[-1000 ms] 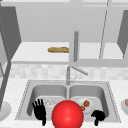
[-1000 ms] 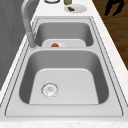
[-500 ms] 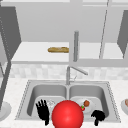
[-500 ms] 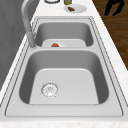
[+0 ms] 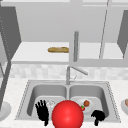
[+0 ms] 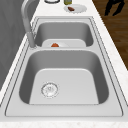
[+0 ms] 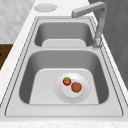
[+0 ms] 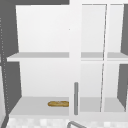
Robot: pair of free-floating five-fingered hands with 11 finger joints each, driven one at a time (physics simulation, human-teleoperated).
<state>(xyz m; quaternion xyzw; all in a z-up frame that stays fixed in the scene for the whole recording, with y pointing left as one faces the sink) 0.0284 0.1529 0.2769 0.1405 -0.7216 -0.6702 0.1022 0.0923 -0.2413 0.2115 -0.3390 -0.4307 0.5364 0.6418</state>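
Observation:
A big red ball [image 5: 67, 114] sits low at the front edge of the sink [image 5: 25, 92], between my two hands. My left hand [image 5: 42, 112] is just left of the ball, open, its fingers spread upward and holding nothing. To the ball's right, my right hand [image 5: 98, 116] hangs with fingers curled and holds nothing. That hand [image 6: 113, 6] also appears beyond the counter's front edge in the left side view. In the right basin lies a white plate [image 7: 83, 96] with a small red strawberry [image 7: 66, 81] and a brown round piece [image 7: 76, 87].
The faucet [image 5: 68, 75] stands behind the divider, spout swung over the right basin. A baguette [image 5: 58, 49] lies on the lower shelf of the open wall cabinet [image 8: 37, 57]. Small plates sit on the counter at the sink's left end [image 7: 45, 7] and right end [image 6: 75, 8].
My left hand has drifted slightly right and down, closer to the red ball. The right hand, the ball and the plate have stayed put.

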